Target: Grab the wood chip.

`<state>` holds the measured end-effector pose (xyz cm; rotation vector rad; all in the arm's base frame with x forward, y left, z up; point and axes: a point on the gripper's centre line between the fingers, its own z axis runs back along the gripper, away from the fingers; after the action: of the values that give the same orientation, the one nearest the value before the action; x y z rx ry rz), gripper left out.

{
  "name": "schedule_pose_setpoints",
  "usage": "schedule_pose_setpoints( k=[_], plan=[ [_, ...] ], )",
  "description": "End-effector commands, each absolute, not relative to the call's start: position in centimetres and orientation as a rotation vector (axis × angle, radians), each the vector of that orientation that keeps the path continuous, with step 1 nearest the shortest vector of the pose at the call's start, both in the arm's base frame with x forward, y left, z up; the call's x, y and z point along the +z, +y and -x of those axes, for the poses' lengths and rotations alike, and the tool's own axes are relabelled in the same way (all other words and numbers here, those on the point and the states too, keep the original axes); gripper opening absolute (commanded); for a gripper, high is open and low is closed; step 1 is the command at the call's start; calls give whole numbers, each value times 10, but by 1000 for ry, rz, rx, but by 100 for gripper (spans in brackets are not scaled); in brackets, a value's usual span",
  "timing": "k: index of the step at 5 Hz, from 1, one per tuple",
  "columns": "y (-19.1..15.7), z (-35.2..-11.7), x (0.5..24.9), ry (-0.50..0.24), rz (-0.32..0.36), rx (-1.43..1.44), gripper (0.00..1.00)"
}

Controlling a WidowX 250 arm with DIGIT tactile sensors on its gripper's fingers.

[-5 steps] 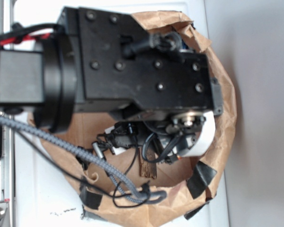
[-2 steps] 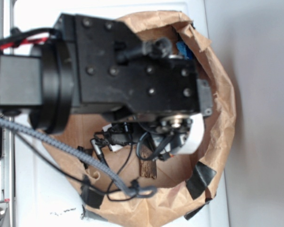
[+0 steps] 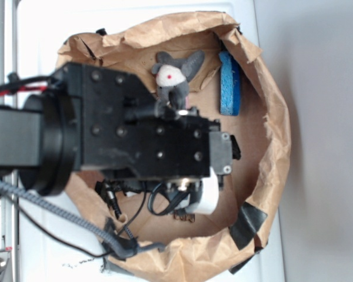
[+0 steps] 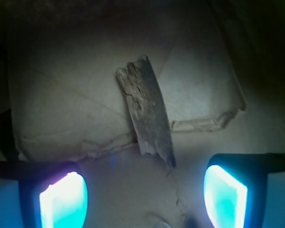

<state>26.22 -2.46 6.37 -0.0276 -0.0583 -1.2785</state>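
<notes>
The wood chip [image 4: 146,113] lies flat on tan paper in the middle of the wrist view, a streaky grey-brown sliver with its pointed end towards the fingers. My gripper [image 4: 143,194] is open, its two glowing pads [image 4: 62,199] wide apart at the bottom of the frame, and the chip lies just beyond the gap between them, not touched. In the exterior view the arm covers most of the chip; only a small dark end [image 3: 185,217] shows below the gripper [image 3: 185,205], inside the brown paper bag [image 3: 276,147].
A grey plush mouse [image 3: 175,73] lies at the back of the bag. A blue sponge [image 3: 229,82] stands against the bag's right wall. Black tape patches [image 3: 247,223] hold the bag's front rim. Grey cable [image 3: 59,217] hangs at the left.
The arm has moved left and towards the front of the bag, uncovering the plush mouse and the blue sponge. The chip has stayed in place.
</notes>
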Motion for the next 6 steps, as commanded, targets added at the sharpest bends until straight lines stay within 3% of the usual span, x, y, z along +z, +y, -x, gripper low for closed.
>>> schedule_pose_setpoints(
  k=[1,2,3,4,5,6],
  plan=[
    [-49,-270,56,-118,101,-1404,100],
    [-53,-280,43,-115,137,-1402,100],
    [-53,-283,30,-86,102,-1390,100],
    [-52,-285,18,-82,11,-1362,98],
    [-48,-289,22,-98,-33,-1321,0],
    [-41,-293,29,-127,-59,-1281,0]
  ],
)
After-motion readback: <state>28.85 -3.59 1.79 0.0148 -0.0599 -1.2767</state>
